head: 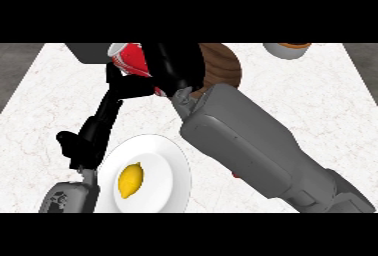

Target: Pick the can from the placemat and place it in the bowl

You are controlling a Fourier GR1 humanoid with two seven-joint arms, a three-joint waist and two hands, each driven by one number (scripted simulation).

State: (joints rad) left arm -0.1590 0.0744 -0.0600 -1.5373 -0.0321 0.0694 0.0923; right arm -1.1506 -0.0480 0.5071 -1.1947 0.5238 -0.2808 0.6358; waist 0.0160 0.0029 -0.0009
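A red can (131, 60) is held up near the counter's far edge, tilted, with my right hand (171, 62) curled round its right side. The can hangs just left of a brown wooden bowl (225, 65), which my hand and forearm partly hide. A corner of the grey placemat (87, 52) shows at the far left, behind the can. My left hand (94, 132) stands at the left with its fingers straight and pointing up, holding nothing.
A white plate (166, 160) with a yellow lemon (131, 180) lies at the near left, beside my left forearm. A small cup (286, 50) sits at the far right edge. My right forearm (251, 145) crosses the middle of the white marble counter.
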